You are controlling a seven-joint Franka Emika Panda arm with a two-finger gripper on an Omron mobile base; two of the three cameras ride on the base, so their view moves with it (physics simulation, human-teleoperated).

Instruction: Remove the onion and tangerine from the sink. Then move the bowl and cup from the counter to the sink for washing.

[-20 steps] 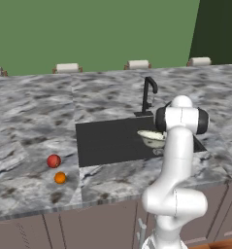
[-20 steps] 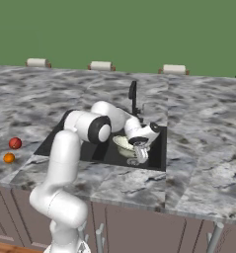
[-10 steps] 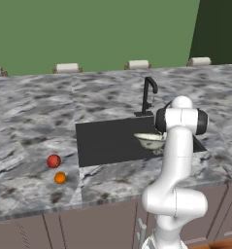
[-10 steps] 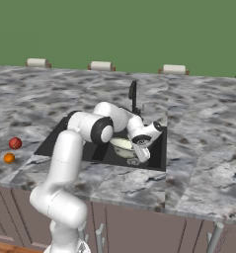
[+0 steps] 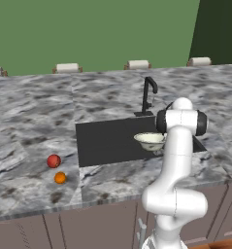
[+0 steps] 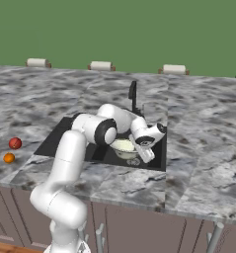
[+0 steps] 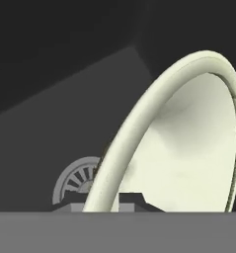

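Tool (image 7: pixel 102 200) closed on the near rim of the bowl (image 6: pixel 123 147); in the hand view the rim is a big arc, the bowl's inside facing the camera. Bowl is held inside the sink (image 5: pixel 107 141), at its right end, in front of the faucet (image 5: pixel 147 95). Whether it rests on the basin floor or hangs just above it cannot be told. In the hand view the drain (image 7: pixel 75 180) is seen beyond the rim, so the bowl lies on the drain's side of the basin.

Onion (image 5: pixel 53 161) and tangerine (image 5: pixel 60 178) are already out, lying on the desk (image 5: pixel 35 121) left of the sink, onion farther, tangerine nearer, close but apart.

Judged: bowl placement nearly done, release pending. Key relation: bowl lies straight ahead of the tool along the tips, so the tool must be opened and backed off up and away from the rim, not sideways. Cup cannot be made out.
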